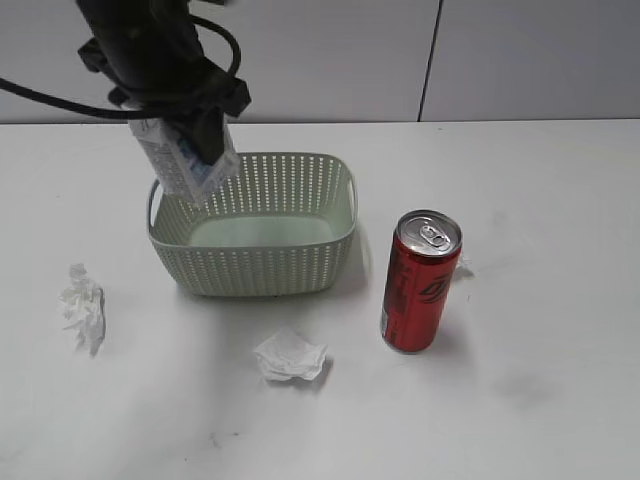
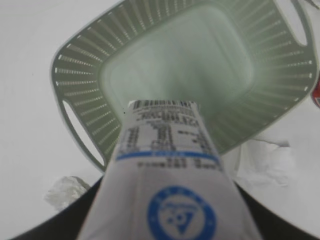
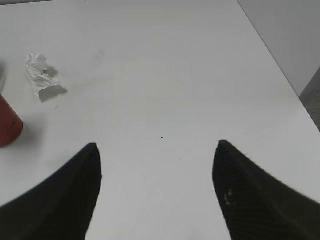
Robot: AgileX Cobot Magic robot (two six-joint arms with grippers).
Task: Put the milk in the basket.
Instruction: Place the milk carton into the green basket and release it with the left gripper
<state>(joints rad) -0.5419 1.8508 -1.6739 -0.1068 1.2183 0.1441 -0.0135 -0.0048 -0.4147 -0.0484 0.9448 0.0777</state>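
White table [image 1: 560, 250]: scuffed, littered with crumpled tissues [image 1: 291, 357].
Wall [image 1: 520, 60]: grey panels.
Left gripper [image 1: 195, 150]: clamped on milk [image 1: 180, 160], held over basket [image 1: 300, 270].
Right gripper [image 3: 157, 192]: parted, nothing held.

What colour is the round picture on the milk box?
Blue, a blue ring on the white milk, clearest in the left wrist view.

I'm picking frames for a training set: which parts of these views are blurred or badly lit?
Left wrist view: the milk is close and soft, its small print unreadable, and the basket rim is hazy. Right wrist view: the end effector fingers are featureless dark shapes. Exterior view: the left gripper and the milk are motion-blurred, the rest sharp, with soft shadows by the can.
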